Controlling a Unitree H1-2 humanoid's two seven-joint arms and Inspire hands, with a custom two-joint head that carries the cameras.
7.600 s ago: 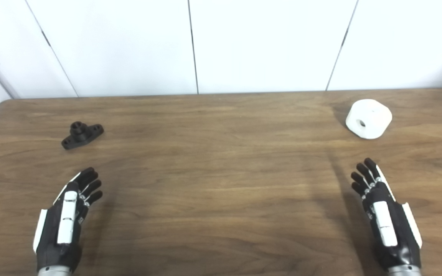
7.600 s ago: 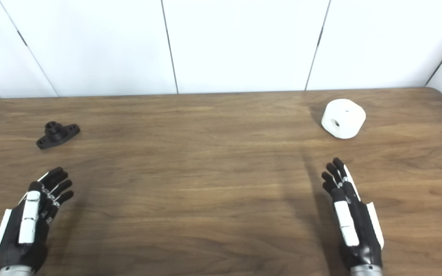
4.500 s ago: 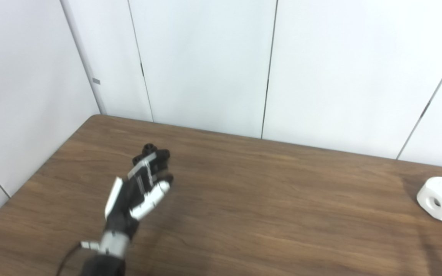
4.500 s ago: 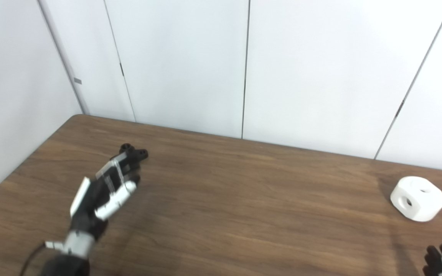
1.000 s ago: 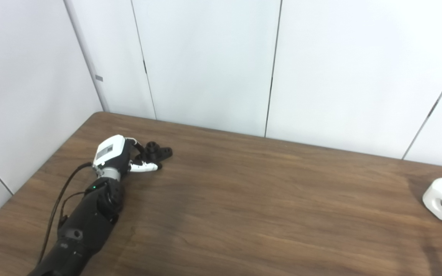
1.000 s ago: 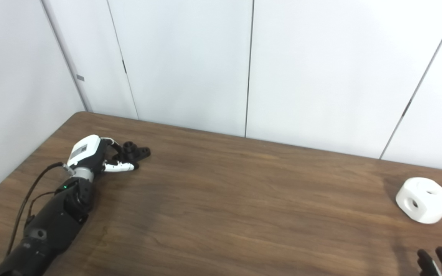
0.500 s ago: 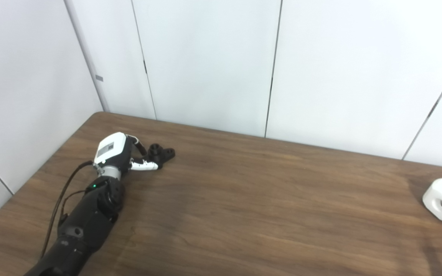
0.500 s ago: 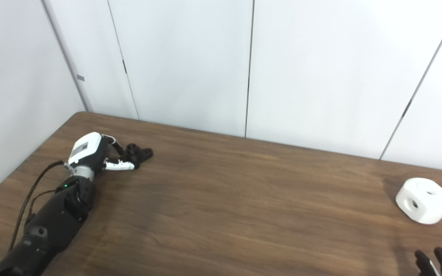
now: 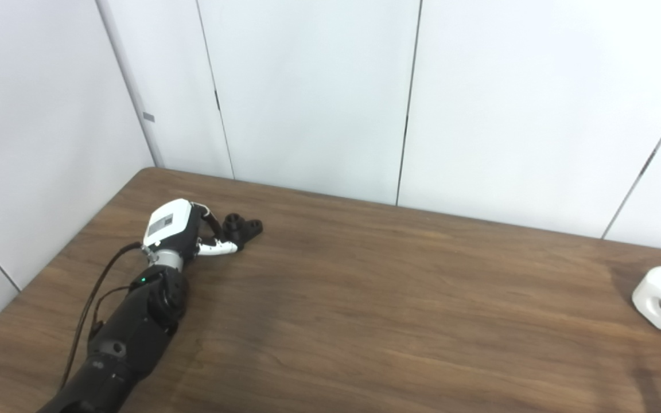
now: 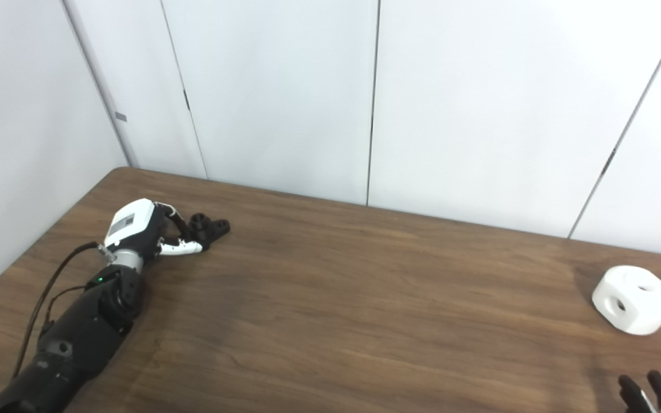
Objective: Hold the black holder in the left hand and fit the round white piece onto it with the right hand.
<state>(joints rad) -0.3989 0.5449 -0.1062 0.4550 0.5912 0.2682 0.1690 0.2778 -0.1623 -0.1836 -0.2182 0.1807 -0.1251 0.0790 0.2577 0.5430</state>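
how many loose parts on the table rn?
2. Black holder at far left by the left robot hand, whose fingers reach it; grip unclear. White piece sits alone at far right. Nothing else shows, though the table runs past the frame.

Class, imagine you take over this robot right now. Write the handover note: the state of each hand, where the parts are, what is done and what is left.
Left hand: on the table at the far left, fingers curled round the black holder; whether the grip is firm cannot be told.
Right hand: only fingertips show at the bottom right edge, apart, holding nothing.
White piece: on the table at the far right, untouched.
Done: left hand has reached the holder.
Left: lift the holder, pick up the white piece, fit it on.
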